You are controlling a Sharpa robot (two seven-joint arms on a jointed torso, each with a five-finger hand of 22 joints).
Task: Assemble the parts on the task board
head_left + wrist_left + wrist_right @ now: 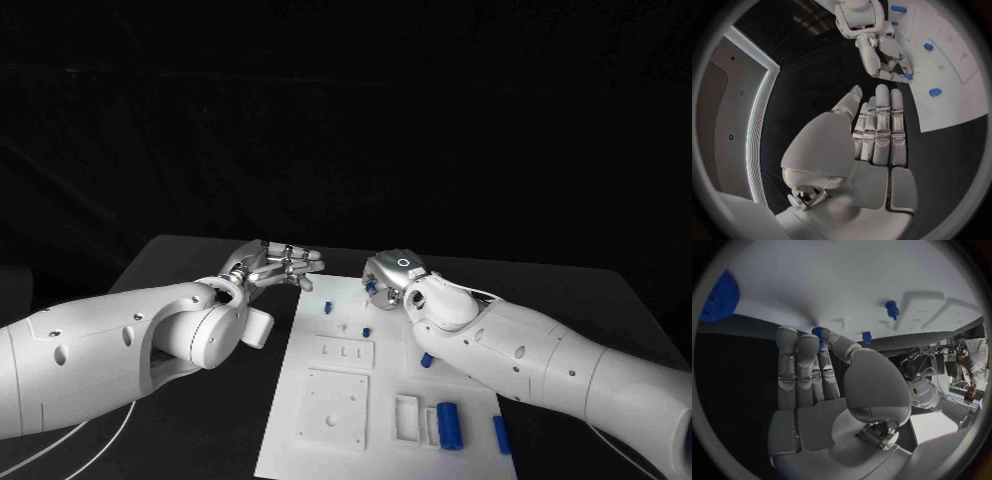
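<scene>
The white task board [310,455] lies in the middle of the table. My right hand [392,275] is down on its far end and pinches a small blue part [817,331] between thumb and a fingertip; the same part [907,76] shows at that hand's fingertips. My left hand [274,265] is beside the board's far left corner, fingers [879,125] straight and side by side, holding nothing. Loose blue parts lie on the board: a small one [329,306], another [366,331], and a third [427,360]. A long blue piece [450,425] stands beside the slots.
The board has a raised square plate [335,408] and narrow white slots [407,418] near its front end. Another blue piece [500,435] lies at the board's right edge. A small ribbed blue part [720,295] sits on the board. A white cable [58,440] runs under my left arm.
</scene>
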